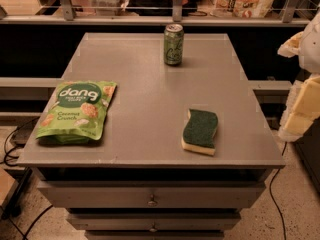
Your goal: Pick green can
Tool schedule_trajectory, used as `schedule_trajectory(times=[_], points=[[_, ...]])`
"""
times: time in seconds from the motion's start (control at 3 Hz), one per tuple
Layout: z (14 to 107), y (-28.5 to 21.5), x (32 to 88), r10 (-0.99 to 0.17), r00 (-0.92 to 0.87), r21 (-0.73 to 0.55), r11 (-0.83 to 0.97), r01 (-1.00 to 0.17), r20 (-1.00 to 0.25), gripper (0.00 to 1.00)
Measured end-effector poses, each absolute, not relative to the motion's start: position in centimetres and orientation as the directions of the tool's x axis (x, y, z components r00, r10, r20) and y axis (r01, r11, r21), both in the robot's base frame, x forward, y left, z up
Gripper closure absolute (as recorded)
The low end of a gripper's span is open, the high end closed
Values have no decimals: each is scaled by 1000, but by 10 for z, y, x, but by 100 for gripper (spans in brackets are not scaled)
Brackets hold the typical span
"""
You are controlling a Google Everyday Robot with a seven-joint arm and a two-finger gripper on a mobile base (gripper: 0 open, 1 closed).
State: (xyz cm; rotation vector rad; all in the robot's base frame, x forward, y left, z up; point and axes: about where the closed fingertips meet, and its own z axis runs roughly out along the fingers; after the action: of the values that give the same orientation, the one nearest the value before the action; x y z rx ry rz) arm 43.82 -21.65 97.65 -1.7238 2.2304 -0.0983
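Note:
The green can (173, 44) stands upright near the far edge of the grey cabinet top (145, 99), about at its middle. It is light green with a silver rim and dark lettering. My gripper (302, 109) shows as pale white and yellow shapes at the right edge of the view, off the side of the cabinet top. It is well to the right of the can and nearer the camera, and it touches nothing.
A flat green "dang" snack bag (76, 110) lies at the front left. A green-topped yellow sponge (200, 132) lies at the front right. Drawers (152, 198) are below the top. A railing and shelf (175, 14) run behind, and cables lie on the floor.

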Motion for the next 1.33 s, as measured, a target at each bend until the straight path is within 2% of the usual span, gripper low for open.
schedule_trajectory(times=[0.33, 0.67, 1.33], points=[[977, -216, 438, -953, -220, -249, 270, -930, -210, 0], [978, -210, 443, -935, -181, -264, 265, -927, -305, 0], [976, -198, 482, -804, -120, -273, 332, -903, -582, 0]])
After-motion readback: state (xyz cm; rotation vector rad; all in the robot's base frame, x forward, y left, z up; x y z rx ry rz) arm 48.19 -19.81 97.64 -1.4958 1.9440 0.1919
